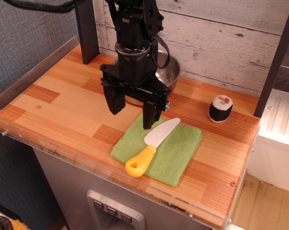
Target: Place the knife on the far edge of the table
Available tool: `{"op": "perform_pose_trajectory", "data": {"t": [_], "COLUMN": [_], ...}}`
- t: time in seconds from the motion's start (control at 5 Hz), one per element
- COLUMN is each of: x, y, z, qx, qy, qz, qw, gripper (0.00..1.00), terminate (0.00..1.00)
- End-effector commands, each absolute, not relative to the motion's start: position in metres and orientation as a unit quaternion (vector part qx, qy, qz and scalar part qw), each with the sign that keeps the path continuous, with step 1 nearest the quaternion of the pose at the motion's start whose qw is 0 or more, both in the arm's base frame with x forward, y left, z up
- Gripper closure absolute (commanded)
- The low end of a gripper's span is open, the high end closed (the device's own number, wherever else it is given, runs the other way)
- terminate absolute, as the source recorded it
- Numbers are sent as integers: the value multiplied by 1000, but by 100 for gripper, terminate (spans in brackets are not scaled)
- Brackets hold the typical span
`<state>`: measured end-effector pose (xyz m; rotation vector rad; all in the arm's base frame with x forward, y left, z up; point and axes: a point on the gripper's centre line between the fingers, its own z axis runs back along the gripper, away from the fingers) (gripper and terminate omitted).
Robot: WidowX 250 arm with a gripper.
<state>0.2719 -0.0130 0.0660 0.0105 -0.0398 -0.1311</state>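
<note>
The toy knife (151, 146) lies diagonally on a green cloth (175, 151) near the front of the wooden table (63, 103), its cream blade pointing to the back right and its yellow handle toward the front edge. My gripper (133, 111) hangs just behind and left of the blade, open, with nothing between its two black fingers (150, 115). One finger's tip stands close over the cloth's back edge, next to the blade.
A metal bowl (168, 67) sits behind the arm against the plank wall. A toy sushi roll (221, 109) stands at the right, near a dark post. A clear acrylic rim (110, 175) edges the table's front and right sides.
</note>
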Motion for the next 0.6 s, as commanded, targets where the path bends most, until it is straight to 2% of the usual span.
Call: {"op": "perform_pose_trajectory", "data": {"t": [0.0, 0.4], "x": [272, 262], "y": [-13, -37], "z": [66, 49], "qx": [5, 23], "qy": [-20, -12], "qz": [-65, -95], "qw": [998, 995], "gripper": [0, 0], "terminate": [0, 0]}}
